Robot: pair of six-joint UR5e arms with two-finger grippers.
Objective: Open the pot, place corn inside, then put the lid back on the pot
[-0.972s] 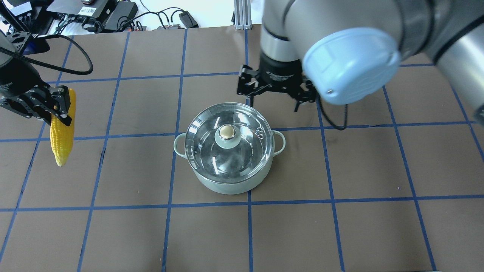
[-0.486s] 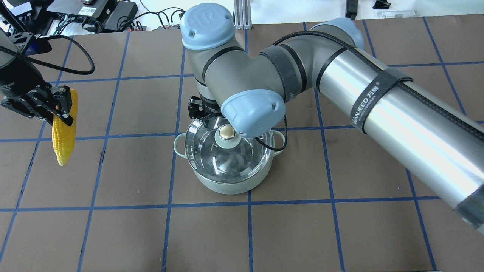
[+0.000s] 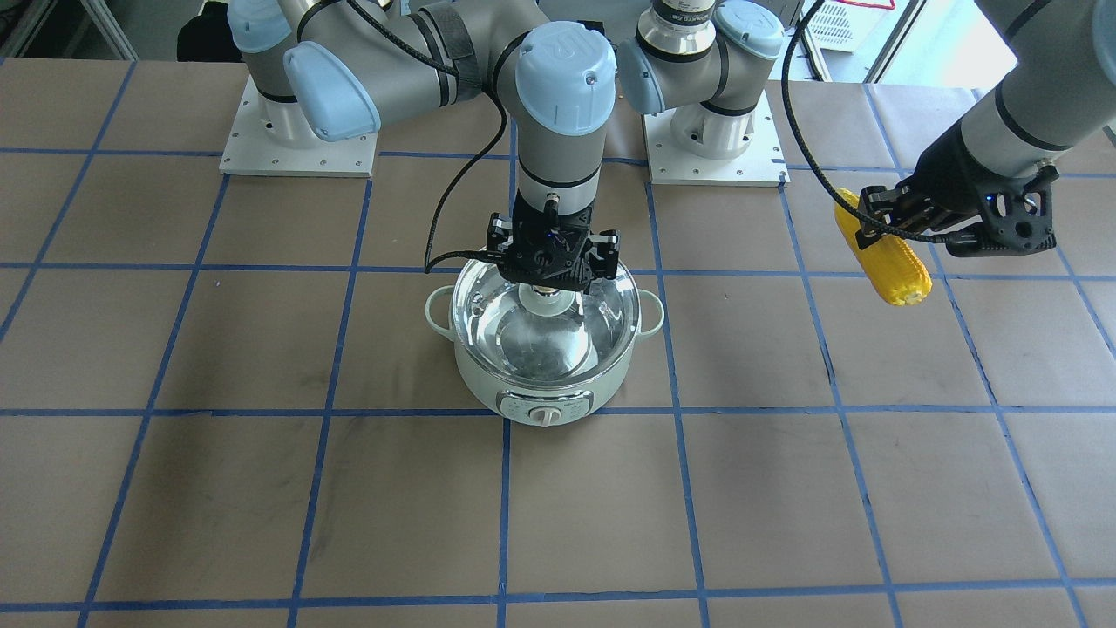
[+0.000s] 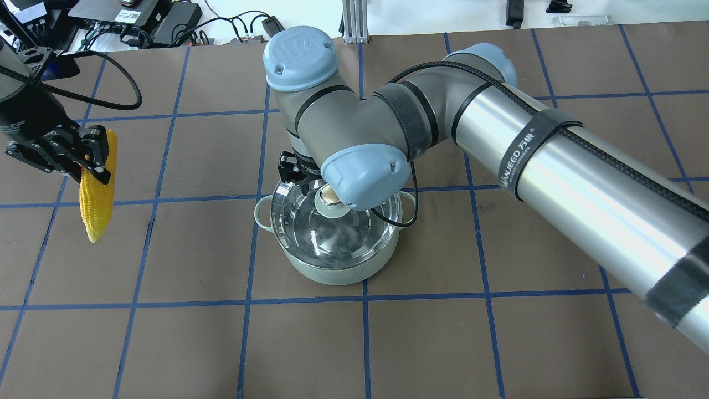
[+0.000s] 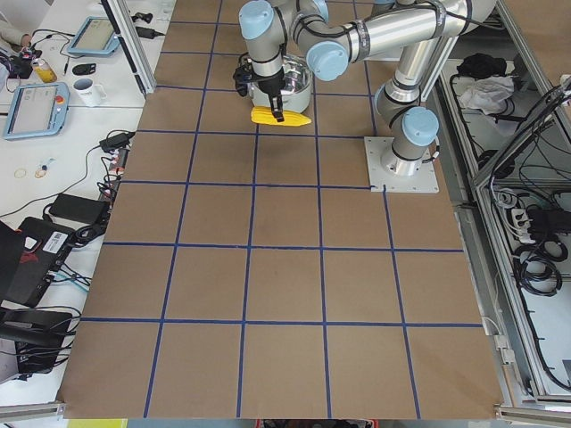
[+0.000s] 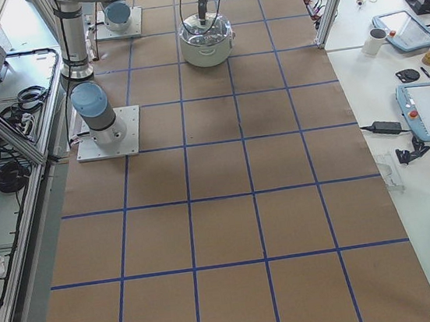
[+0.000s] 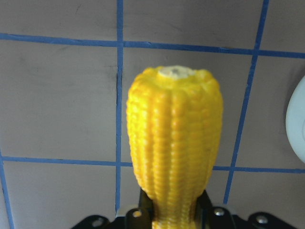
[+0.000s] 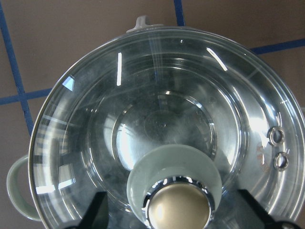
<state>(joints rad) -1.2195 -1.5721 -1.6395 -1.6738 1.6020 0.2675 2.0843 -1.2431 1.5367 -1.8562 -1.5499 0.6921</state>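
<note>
Right fingers (image 8: 93, 214): spread wide; one on each side of the knob (image 8: 177, 193), a gap showing on both sides; pointing down over the lid's centre
Left fingers (image 4: 95, 157): pinching the corn (image 4: 95, 208) near its upper end; the ear hangs slanted above the desk (image 4: 498, 332), well apart from the pot on the robot's left
Lid (image 3: 523, 336): clear glass; seated level on the pot's rim
Pot (image 3: 488, 392): upright on the desk; dial facing away from the robot; its steel bottom shows through the glass
</note>
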